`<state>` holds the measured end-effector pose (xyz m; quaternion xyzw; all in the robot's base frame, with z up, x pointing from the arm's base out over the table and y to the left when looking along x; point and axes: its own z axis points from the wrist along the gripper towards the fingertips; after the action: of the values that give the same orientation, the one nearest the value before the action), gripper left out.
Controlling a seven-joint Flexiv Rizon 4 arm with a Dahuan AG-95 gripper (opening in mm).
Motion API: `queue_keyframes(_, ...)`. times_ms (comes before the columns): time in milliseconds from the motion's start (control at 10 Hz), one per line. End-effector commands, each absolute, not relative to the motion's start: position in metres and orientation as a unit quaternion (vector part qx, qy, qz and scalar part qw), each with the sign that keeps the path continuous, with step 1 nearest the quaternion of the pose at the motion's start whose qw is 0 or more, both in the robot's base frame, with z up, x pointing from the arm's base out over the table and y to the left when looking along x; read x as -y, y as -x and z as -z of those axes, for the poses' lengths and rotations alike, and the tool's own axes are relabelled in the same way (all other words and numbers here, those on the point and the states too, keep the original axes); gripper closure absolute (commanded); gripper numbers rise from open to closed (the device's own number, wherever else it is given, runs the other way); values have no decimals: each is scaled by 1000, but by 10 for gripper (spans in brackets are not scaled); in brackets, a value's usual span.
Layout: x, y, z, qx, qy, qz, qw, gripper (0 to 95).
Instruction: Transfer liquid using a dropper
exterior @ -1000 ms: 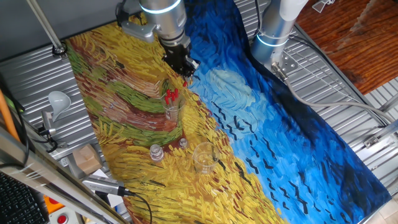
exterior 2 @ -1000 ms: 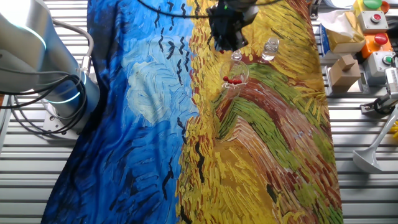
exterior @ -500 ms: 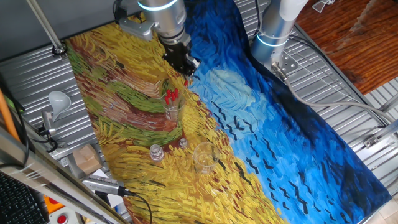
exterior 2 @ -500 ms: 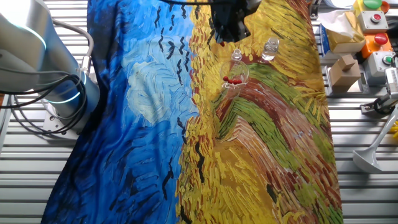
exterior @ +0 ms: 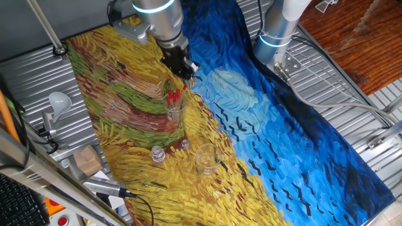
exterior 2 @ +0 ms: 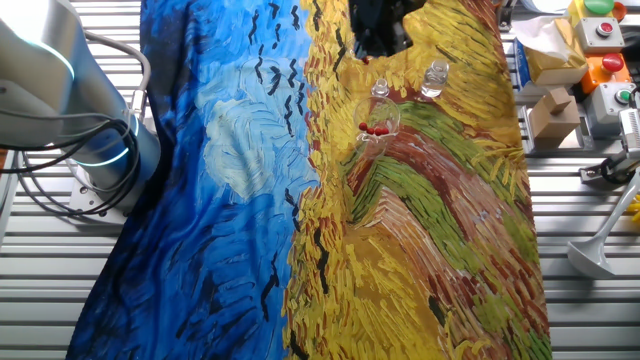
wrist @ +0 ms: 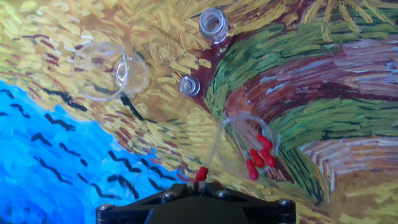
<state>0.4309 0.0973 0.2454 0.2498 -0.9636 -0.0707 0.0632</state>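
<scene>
Since a second ago the tool (exterior: 186, 69) has drifted up and away from the beaker (exterior: 174, 105) of spare droppers, carrying its dropper (exterior: 190, 78) along; from this side it hangs just above and behind that beaker, red bulb peeking below the fingers.

From the other side the tool (exterior 2: 375, 40) sits near the top edge, beyond the beaker (exterior 2: 379, 127); its grip is hidden.

Looking along the fingers, the dropper (wrist: 200, 176) is clenched by its bulb, long axis running forward, and the empty beaker (wrist: 102, 71) lies ahead and left, past the spares.
</scene>
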Motion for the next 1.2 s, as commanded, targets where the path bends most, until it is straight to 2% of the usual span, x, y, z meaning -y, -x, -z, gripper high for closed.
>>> queue_keyframes(100, -106, -439, -237, 965, -243, 70, 64, 950)
queue_keyframes(600, -130, -469, -213, 967, -237, 69, 63, 950)
queue_keyframes(1200, -131, -470, -212, 954, -289, 42, 75, 950)
